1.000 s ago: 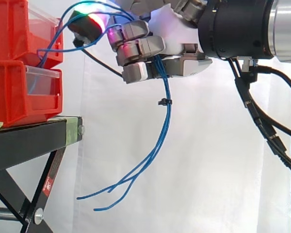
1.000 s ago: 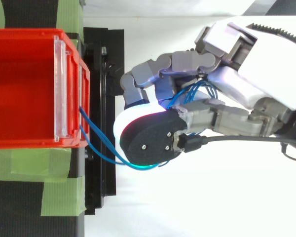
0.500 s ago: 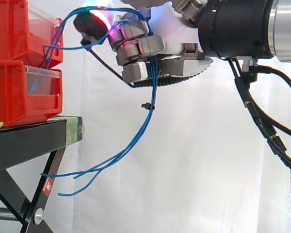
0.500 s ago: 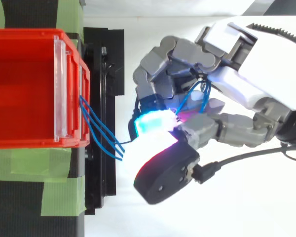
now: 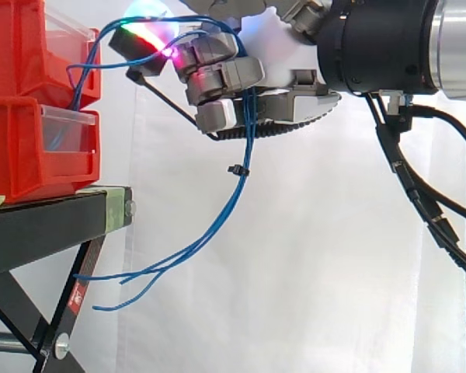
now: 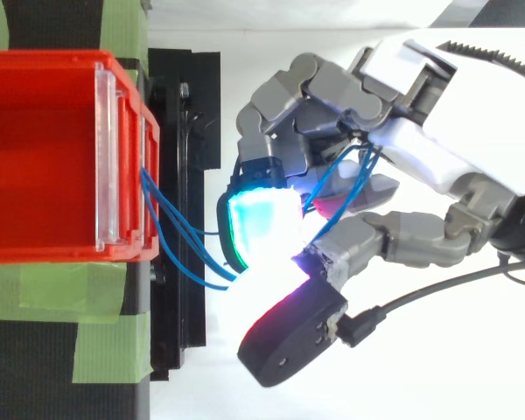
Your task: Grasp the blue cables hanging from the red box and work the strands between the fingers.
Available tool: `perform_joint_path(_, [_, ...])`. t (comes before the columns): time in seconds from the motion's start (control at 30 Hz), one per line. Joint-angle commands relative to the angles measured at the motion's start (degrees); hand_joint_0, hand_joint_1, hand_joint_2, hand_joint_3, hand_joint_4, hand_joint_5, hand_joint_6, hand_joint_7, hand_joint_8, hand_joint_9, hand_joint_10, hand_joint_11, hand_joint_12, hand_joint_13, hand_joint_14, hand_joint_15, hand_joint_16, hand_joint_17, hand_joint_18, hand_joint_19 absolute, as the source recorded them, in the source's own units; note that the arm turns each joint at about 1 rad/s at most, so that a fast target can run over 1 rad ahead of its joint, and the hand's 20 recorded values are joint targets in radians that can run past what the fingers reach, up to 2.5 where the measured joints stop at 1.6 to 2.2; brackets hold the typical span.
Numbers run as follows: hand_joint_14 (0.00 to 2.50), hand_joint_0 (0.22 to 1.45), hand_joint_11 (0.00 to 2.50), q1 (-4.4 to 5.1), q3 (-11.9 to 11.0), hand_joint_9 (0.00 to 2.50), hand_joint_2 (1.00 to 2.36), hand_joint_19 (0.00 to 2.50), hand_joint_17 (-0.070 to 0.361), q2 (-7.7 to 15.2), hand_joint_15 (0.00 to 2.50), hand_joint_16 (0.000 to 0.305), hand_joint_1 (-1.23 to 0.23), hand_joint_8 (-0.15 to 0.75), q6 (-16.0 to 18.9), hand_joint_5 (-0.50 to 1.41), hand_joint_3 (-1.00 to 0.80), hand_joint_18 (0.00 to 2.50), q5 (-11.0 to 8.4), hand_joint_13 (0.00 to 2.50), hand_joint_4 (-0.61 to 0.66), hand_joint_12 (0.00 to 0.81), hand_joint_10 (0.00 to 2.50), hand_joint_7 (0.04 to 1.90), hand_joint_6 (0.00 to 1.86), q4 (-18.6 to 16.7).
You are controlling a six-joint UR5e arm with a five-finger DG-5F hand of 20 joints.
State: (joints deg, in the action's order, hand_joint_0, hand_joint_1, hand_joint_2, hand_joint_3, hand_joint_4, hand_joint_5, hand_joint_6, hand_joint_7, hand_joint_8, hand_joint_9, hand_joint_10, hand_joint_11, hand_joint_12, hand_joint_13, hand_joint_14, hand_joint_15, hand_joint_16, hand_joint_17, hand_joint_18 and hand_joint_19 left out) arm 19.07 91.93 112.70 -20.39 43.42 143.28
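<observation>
White curtain point(image 5: 311, 256) backdrop; red box point(image 6: 44, 149) on black stand point(image 5: 54, 221) | hand point(image 5: 283, 43) fingers point(image 5: 221, 76) curled, clamped on blue cables point(image 5: 246, 132) | cables run from box front through fingers; ends dangle beside stand

Robot lab; white curtain point(image 5: 318, 256); red bins point(image 5: 15, 148) on black stand point(image 5: 46, 221).
</observation>
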Motion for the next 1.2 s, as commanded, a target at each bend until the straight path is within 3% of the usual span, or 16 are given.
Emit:
perform_joint_path(0.0, [2.5,0.69,2.46,0.0,0.0,0.67,1.0,1.28,0.102,0.0,1.32,0.045,-0.87,0.376,0.0,-0.25,-1.0,1.37,0.0,1.0,0.25,0.418,2.5,0.97,1.01,0.0])
perform_joint_path(0.1, [2.5,0.82,2.46,0.0,0.0,0.67,1.0,1.28,0.102,0.0,1.32,0.045,-0.87,0.376,0.0,-0.24,-1.0,1.37,0.0,1.0,0.18,0.418,2.5,1.05,0.79,0.0])
perform_joint_path(0.23, [2.5,0.91,2.46,0.0,0.0,0.67,1.0,1.28,0.102,0.0,1.32,0.045,-0.85,0.376,-0.2,-0.25,-1.0,1.37,0.0,1.0,0.14,0.418,2.5,1.06,0.75,0.0])
perform_joint_path(0.5, [2.5,0.82,2.46,0.0,0.0,0.67,1.0,1.28,0.102,0.0,1.32,0.045,-0.83,0.376,-1.9,-0.24,-1.0,1.37,0.0,1.0,0.15,0.418,2.5,1.04,0.86,0.0])
perform_joint_path(0.8, [2.5,0.63,2.46,0.0,0.0,0.67,1.0,1.28,0.102,0.0,1.32,0.045,-0.77,0.376,-4.0,-0.24,-1.0,1.37,0.09,1.0,0.22,0.418,2.5,0.94,1.05,0.2])
perform_joint_path(1.0, [2.5,0.66,2.46,0.09,0.0,0.67,1.0,1.28,0.102,0.0,1.32,0.045,-0.75,0.376,-6.1,-0.22,-1.0,1.37,0.26,1.0,0.22,0.418,2.5,0.95,1.08,0.3])
perform_joint_path(1.17, [2.5,0.78,2.46,0.35,0.0,0.67,1.0,1.28,0.102,0.1,1.32,0.045,-0.75,0.376,-7.6,-0.22,-1.0,1.37,0.26,1.0,0.19,0.418,2.5,0.99,1.1,0.3])
